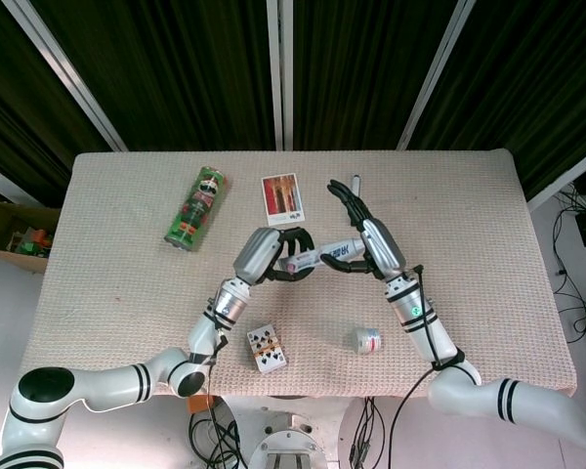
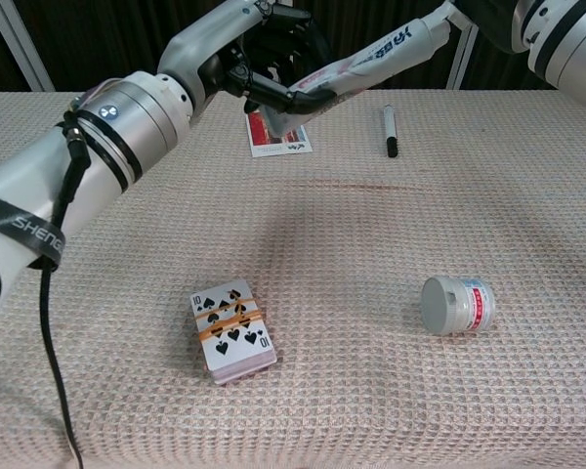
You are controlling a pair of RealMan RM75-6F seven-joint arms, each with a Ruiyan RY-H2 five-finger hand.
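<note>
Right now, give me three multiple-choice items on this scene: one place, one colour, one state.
1. Where is the card deck relative to the jar?
A. left of it in the chest view
B. on top of it
C. behind it by the pen

2. What colour is the band around the deck?
A. blue
B. orange
C. white

3. How does the jar lie?
A. upright
B. on its side
C. held in a hand

Answers: 1 A, the deck sits apart, leftward. 2 B, an orange band crosses the spades. 3 B, its round end faces sideways on the cloth.
</note>
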